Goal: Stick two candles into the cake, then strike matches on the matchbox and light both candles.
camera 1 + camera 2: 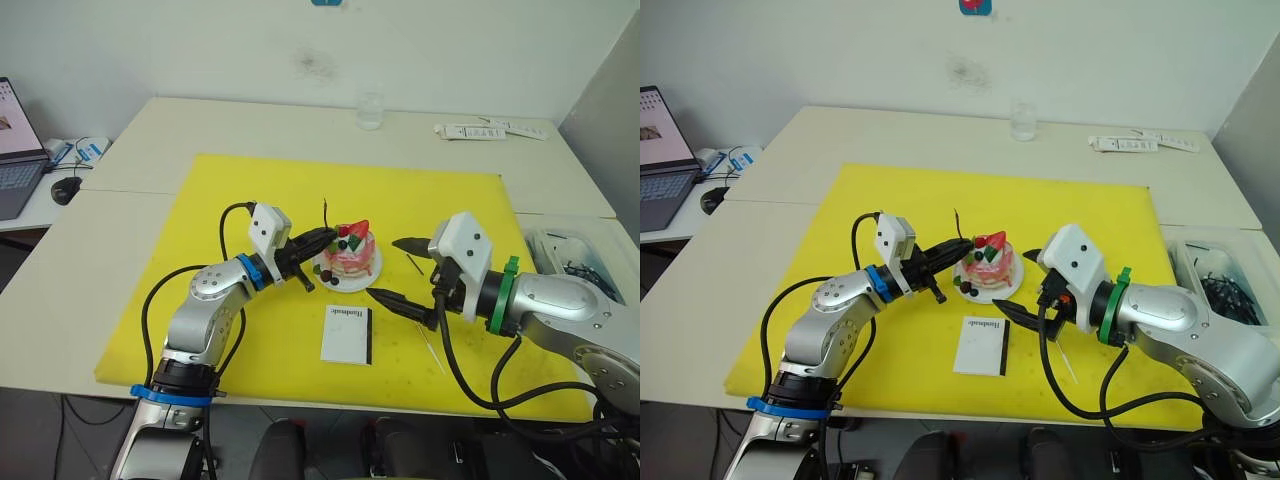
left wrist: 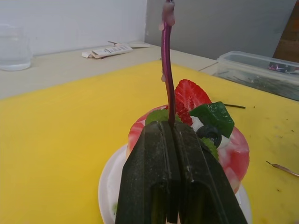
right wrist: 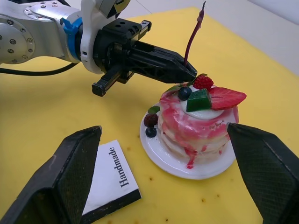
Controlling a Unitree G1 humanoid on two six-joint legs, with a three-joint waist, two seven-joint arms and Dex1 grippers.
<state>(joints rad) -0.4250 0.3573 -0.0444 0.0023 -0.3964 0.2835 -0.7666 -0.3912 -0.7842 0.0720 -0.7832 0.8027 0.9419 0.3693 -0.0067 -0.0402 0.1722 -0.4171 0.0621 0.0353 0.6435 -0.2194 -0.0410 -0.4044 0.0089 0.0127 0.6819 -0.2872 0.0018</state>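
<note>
Left eye view: the yellow mat (image 1: 250, 200) covers the surface. The cake (image 1: 352, 255) sits mid-mat, matchbox (image 1: 347, 334) at 6 o'clock. The left gripper (image 1: 322, 240) pinches one candle (image 3: 192, 35) tight at the cake's top; I think it must let go next. The right gripper (image 1: 402, 272) waits wide open, empty. A match (image 1: 413, 263) lies at 3 o'clock.

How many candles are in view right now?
2. One candle stands upright in the shut left gripper, at the cake's top. The other seems to be the thin stick lying on the yellow mat by the open right gripper; too thin to be sure.
</note>
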